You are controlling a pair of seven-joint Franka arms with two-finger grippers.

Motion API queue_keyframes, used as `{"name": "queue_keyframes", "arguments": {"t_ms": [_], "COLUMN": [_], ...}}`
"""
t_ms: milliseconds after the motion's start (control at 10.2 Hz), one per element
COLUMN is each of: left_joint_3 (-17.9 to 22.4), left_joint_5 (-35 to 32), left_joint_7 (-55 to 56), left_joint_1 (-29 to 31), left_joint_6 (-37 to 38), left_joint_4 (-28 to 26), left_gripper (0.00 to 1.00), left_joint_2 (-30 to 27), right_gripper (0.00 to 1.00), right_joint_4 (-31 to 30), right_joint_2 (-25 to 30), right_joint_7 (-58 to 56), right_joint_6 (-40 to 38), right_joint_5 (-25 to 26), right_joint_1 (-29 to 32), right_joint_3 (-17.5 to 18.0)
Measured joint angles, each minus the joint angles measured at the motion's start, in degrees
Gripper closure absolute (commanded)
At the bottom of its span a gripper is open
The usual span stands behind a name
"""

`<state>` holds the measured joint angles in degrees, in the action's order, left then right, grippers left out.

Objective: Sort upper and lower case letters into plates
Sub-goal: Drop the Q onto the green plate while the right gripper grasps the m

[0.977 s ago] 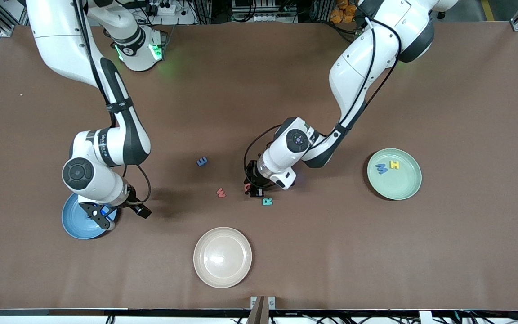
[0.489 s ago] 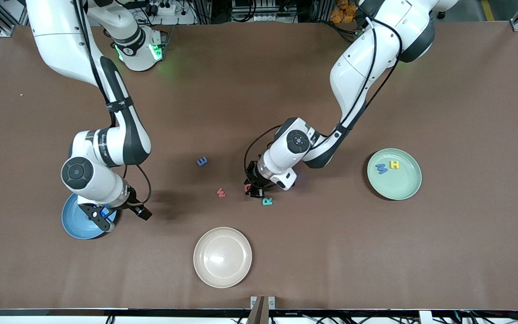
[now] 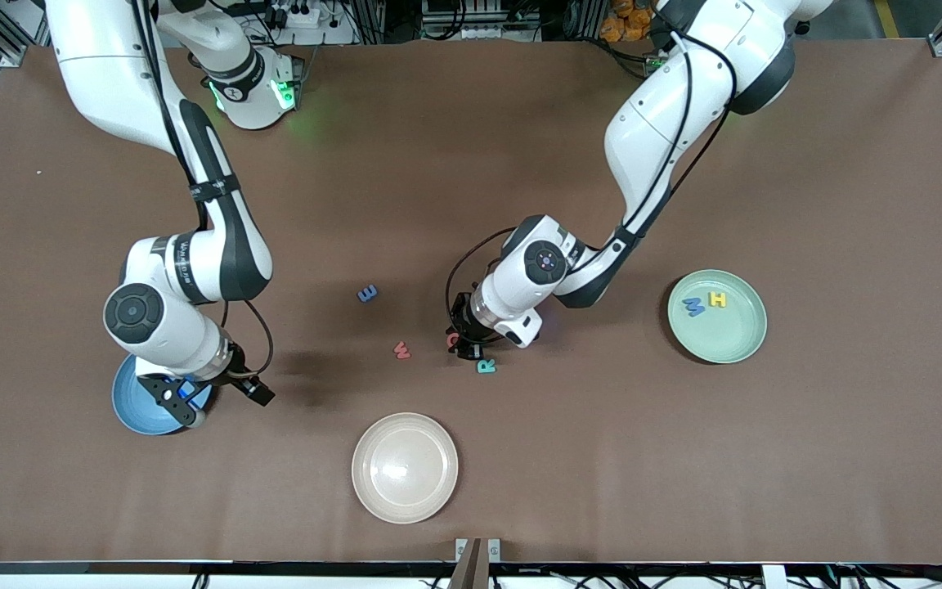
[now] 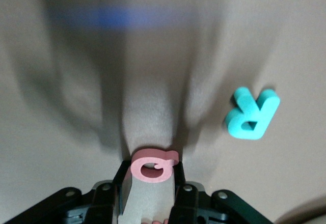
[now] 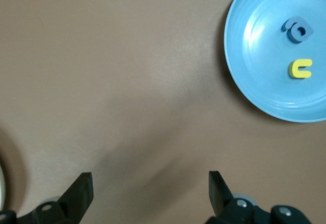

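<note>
My left gripper (image 3: 459, 343) is down at the middle of the table, shut on a pink lower-case letter (image 4: 153, 165) that sits between its fingertips. A teal R (image 3: 486, 366) (image 4: 252, 114) lies just beside it, nearer the front camera. My right gripper (image 3: 179, 399) (image 5: 150, 193) hangs open and empty over the edge of the blue plate (image 3: 132, 402) (image 5: 265, 86). That plate holds a blue letter (image 5: 298, 30) and a yellow letter (image 5: 300, 68). The mint green plate (image 3: 724, 337) holds a blue M (image 3: 693, 307) and a yellow H (image 3: 717, 299).
A blue E (image 3: 367, 293) and a red W (image 3: 401, 350) lie loose on the brown table between the two arms. A beige plate (image 3: 404, 466) with nothing in it stands near the front edge.
The left gripper's fingers have drawn in a little on the pink letter. The right arm has drifted slightly toward its own end of the table, over the blue plate.
</note>
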<state>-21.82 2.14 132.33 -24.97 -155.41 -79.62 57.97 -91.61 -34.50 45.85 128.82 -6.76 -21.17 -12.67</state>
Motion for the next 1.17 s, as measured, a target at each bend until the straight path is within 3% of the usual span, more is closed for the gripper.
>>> {"name": "queue_keyframes", "arguments": {"t_ms": [489, 782, 1173], "left_joint_3": [-1.54, -6.26, -9.28], "left_joint_5": [0.0, 0.0, 0.0], "left_joint_7": [-0.07, -2.88, -7.91], "left_joint_1": [2.27, 7.71, 13.26], "left_joint_6": [3.11, 8.34, 17.33], "left_joint_4": [0.28, 0.39, -0.4], "left_gripper": [0.71, 0.72, 0.76], "left_joint_2": [-0.35, -1.87, -3.52], "right_gripper": [0.0, 0.0, 0.0], "right_joint_4": [1.4, 1.93, 1.97], "right_joint_2": [0.0, 0.0, -0.02], "right_joint_7": [-1.51, -3.64, -20.93], "right_joint_6": [-0.07, -0.1, -1.84], "right_joint_5": [0.0, 0.0, -0.01], "right_joint_1": [0.31, 0.25, -0.19], "right_joint_3": [-0.14, -0.09, 1.91]}}
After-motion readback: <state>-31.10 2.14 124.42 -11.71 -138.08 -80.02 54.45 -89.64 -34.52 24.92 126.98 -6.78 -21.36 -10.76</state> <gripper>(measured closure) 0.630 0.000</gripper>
